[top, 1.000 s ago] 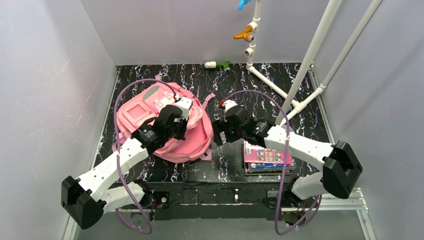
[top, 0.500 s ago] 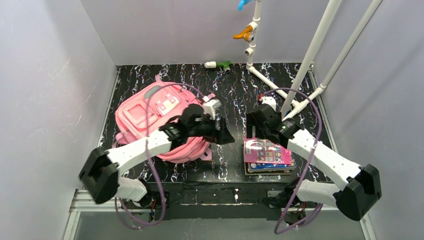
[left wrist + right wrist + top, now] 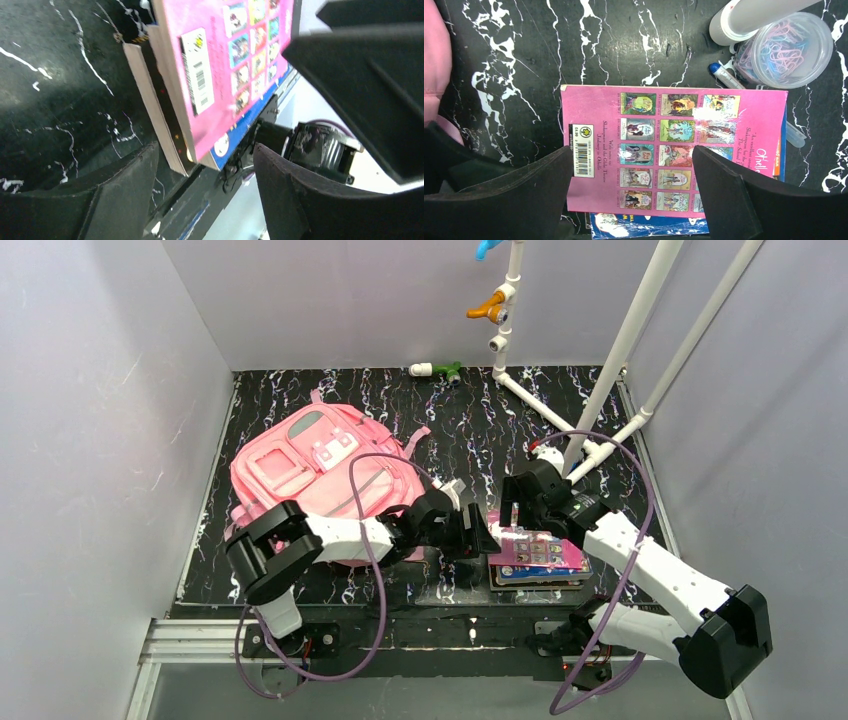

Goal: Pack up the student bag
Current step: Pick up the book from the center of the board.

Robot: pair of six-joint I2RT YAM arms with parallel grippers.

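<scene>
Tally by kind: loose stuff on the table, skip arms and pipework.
bag: 1
books: 3, stacked, going by the edges
clip tub: 1
pen: 1
Total: 6

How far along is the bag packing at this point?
Done: nothing visibly packed. In hand: left gripper and right gripper both hang open at the pink book topping a stack. Remaining: that stack, the paper-clip tub and pen lie outside the student bag.
</scene>
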